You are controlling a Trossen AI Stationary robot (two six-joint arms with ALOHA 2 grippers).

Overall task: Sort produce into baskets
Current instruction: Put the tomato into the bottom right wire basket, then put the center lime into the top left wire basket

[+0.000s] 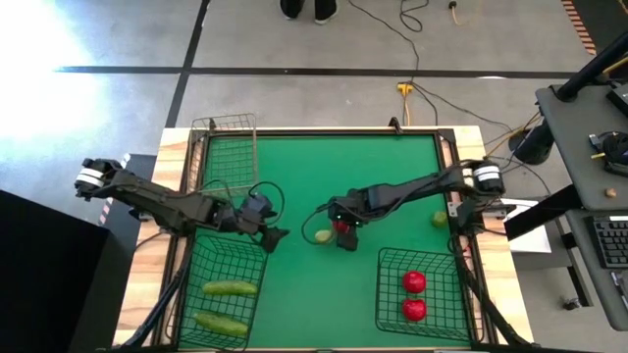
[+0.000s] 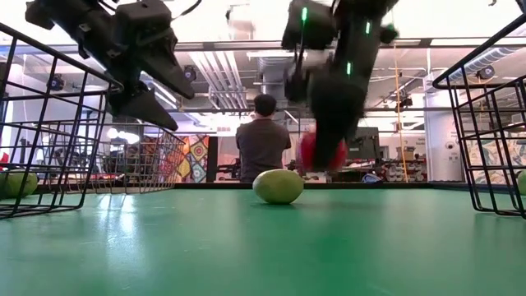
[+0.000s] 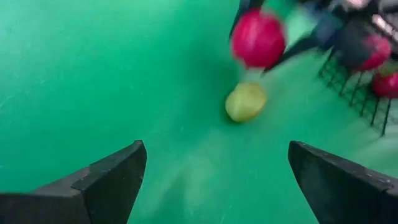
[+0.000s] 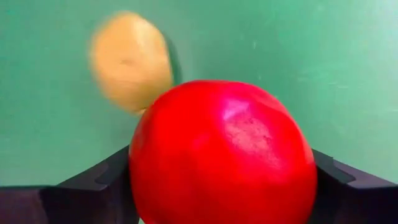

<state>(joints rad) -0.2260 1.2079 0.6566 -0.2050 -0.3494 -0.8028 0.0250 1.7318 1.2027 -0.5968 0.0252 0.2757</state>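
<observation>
A: What is the right gripper doing?
B: It is clenched on a red tomato, one dark finger on each side, and the low view shows the fruit held clear above the tabletop, near the middle.

A: Anything close by?
B: A pale yellow-green fruit lies on the green surface just left of that gripper, apart from the tomato.

A: And the left gripper?
B: It hovers farther left, beside the corner of the near-left basket, fingers spread wide with nothing between them, pointing toward the fruit.

A: What do the baskets hold?
B: The near-left basket holds two cucumbers. The near-right basket holds two red tomatoes, one just beyond the other. The narrower far-left basket shows no produce.

A: Any other produce out?
B: One more pale round fruit sits by the right edge, just beyond the near-right basket.

A: Beyond the tabletop?
B: A person stands in the room, back turned.
</observation>
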